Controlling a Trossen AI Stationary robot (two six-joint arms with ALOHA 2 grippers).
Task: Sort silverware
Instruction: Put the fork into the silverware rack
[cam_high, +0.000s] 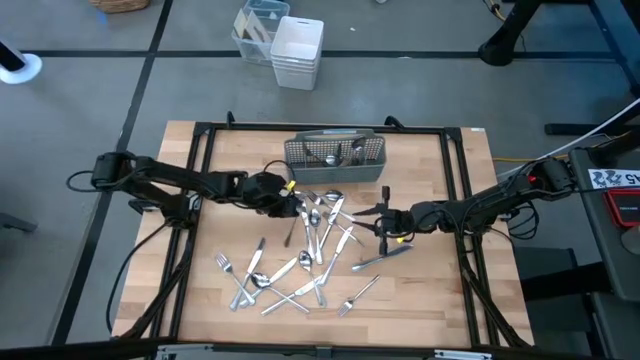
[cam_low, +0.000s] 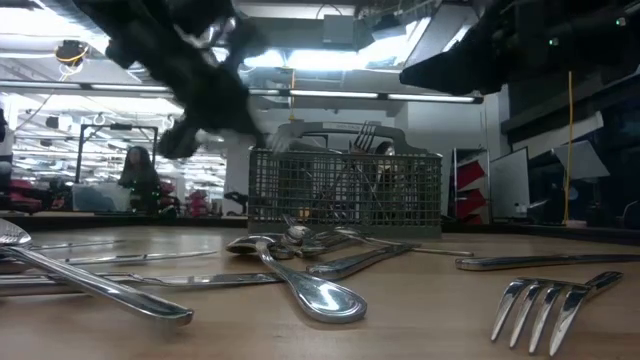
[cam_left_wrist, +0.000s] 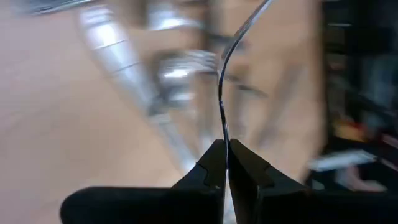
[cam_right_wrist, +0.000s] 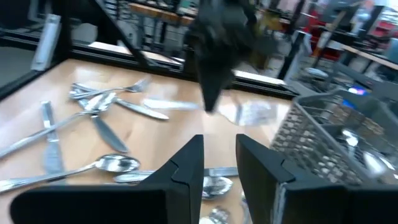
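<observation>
Left gripper (cam_left_wrist: 225, 163) has its fingers pressed together on the thin edge of one piece of silverware, a slim curved utensil (cam_left_wrist: 222, 93) that rises straight out from between the tips in the left wrist view; whether it is a fork, spoon or knife cannot be told from that edge-on look. In the high view the same gripper (cam_high: 287, 203) sits at the far-left side of the pile, just in front of the grey mesh caddy (cam_high: 335, 158).

Judging by what lies about, the sort has barely begun. A few handles already stand up inside the caddy, visible from above and through the mesh in the low view, but most of the silverware (cam_high: 305, 255) is spread loose over the middle and front of the wooden worktop (cam_high: 440, 290): a tangle of spoons near the caddy, crossed forks and knives further forward, one fork (cam_low: 545, 300) lying apart at the front right.

Right gripper (cam_right_wrist: 219, 163) hangs with its fingers parted and nothing between them, at the right edge of the pile (cam_high: 385, 222), a knife (cam_high: 385, 256) just in front of it on the worktop.

The pinched utensil is a short way from the caddy, so the next move is likely to carry it over and drop it in the right compartment.
</observation>
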